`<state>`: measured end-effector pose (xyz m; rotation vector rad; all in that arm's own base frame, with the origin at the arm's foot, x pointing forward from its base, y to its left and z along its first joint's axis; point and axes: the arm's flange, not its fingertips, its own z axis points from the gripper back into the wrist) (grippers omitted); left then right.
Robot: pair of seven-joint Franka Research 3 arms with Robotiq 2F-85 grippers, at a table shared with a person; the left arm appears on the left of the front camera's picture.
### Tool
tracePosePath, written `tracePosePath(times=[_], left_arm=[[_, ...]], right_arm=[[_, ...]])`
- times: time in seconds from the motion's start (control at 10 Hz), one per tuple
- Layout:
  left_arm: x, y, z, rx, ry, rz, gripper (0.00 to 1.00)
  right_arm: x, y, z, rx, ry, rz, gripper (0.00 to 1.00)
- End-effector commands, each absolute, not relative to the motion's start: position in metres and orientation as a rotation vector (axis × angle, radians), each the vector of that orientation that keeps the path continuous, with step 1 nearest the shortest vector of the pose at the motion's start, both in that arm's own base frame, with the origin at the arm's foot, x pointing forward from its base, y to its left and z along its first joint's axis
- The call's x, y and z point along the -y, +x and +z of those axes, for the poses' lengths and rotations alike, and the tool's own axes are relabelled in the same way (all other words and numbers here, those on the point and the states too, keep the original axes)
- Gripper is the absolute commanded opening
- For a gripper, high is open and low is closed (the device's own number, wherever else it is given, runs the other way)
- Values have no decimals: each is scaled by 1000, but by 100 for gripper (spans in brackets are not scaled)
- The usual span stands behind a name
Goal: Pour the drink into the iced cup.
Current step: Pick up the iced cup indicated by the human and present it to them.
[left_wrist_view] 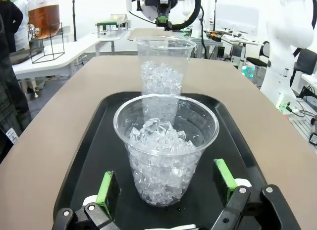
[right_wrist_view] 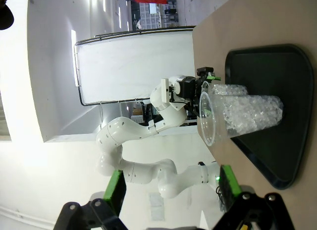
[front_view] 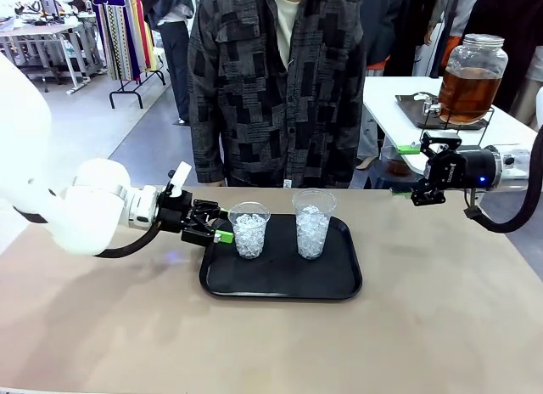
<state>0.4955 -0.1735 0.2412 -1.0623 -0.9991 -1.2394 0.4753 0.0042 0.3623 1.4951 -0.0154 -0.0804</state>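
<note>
**Front view**
Tray: a black rectangular plastic tray point(front_view: 280, 285) lies on the brown table point(front_view: 254, 351), in front of a person in a patterned grey jacket point(front_view: 276, 88).
Cups: a shorter clear plastic cup of ice point(front_view: 249, 229) and a taller clear plastic cup of ice point(front_view: 313, 224) stand upright on the tray, side by side but apart.
Left arm: the left gripper point(front_view: 219, 225) sits low at the tray's left edge, jaws parted, just beside the shorter cup.
Right arm: the right gripper point(front_view: 411, 170) hangs above the table's far right edge, jaws parted with nothing between them.
Drink: the amber-brown drink point(front_view: 465, 92) sits in a large clear glass dispenser jar with a silver lid point(front_view: 475, 50). The jar stands on a white side table point(front_view: 399, 97) behind the right gripper, well apart from the cups.

**Left wrist view**
Jaws: the green pads point(left_wrist_view: 106, 188) are spread wide, one on each side of the shorter cup's base. They do not touch it.
Beyond: the taller cup stands directly behind, and the jar is far off at upper left.

**Right wrist view**
Jaws: wide apart and empty.
Beyond: tray and cups appear sideways and well apart from this gripper. The left gripper is at the shorter cup.
</note>
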Motion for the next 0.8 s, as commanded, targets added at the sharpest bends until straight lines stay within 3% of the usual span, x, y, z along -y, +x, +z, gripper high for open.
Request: tracePosePath(times=[0.0, 0.7], left_arm=[[181, 497, 236, 1023, -1067, -1247, 100], [197, 495, 237, 1018, -1085, -1261, 100]], right_arm=[[-5, 475, 364, 20, 1494, -77, 100], [-5, 475, 364, 20, 1494, -77, 100]])
